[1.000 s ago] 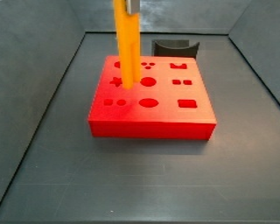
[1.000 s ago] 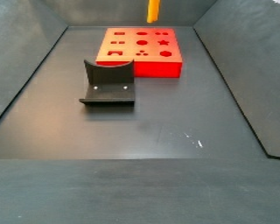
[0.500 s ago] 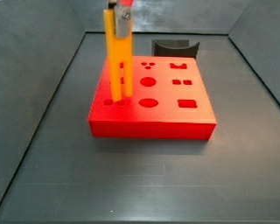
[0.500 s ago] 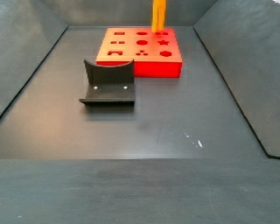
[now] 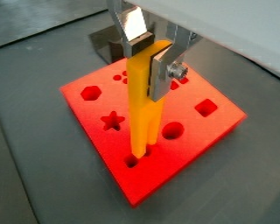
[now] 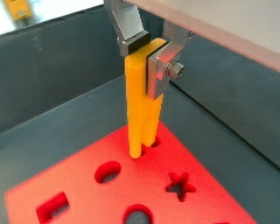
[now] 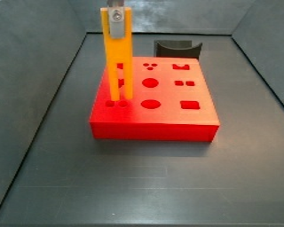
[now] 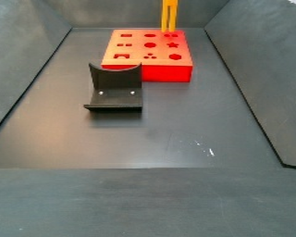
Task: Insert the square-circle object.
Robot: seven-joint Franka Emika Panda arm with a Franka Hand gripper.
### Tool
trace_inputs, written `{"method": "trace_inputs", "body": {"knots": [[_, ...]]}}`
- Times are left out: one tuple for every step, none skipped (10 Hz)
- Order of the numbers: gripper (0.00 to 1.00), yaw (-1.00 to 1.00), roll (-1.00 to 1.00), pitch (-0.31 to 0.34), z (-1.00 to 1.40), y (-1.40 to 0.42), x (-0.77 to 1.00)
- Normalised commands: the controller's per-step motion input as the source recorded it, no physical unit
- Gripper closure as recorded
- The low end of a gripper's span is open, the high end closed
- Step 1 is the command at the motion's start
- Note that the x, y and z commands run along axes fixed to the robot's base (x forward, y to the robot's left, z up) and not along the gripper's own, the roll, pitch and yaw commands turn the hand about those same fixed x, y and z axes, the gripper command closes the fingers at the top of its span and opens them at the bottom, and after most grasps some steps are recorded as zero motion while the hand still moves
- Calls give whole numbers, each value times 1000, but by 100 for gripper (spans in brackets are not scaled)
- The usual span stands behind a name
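Note:
My gripper (image 7: pixel 114 15) is shut on the upper end of the square-circle object (image 7: pixel 114 62), a long orange-yellow bar held upright. It shows in both wrist views, gripper (image 5: pixel 149 54) (image 6: pixel 145 54) and bar (image 5: pixel 143 114) (image 6: pixel 139 105). The bar's two prongs hang just over the holes in a near corner of the red block (image 7: pixel 169 124), which has several shaped holes. In a side view only the bar's lower part (image 8: pixel 169 14) shows, over the block's far edge (image 8: pixel 163 72); the gripper is cut off there.
The dark fixture (image 8: pixel 114 88) stands on the grey floor beside the block; it also shows behind the block in a side view (image 7: pixel 177 46). Sloping grey walls (image 7: pixel 50 115) enclose the floor. A small orange thing (image 6: pixel 17 10) shows beyond the wall.
The gripper has carried the bar from over the block's middle holes toward the block's corner and lowered it, so the prongs now hang just over the corner holes.

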Motion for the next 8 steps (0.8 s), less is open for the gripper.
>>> {"method": "trace_inputs", "body": {"knots": [[100,-660,-14,-110,0,-160,-140],[100,-666,9,-11,0,-49,-91],[100,-874,43,0,0,0,0],[100,-891,46,0,0,0,-40],[100,-351,0,-26,0,0,-129],[100,0,0,-19,-83,0,0],[100,86,-21,-56,-226,0,0],[100,111,0,-26,-160,6,0]]}}
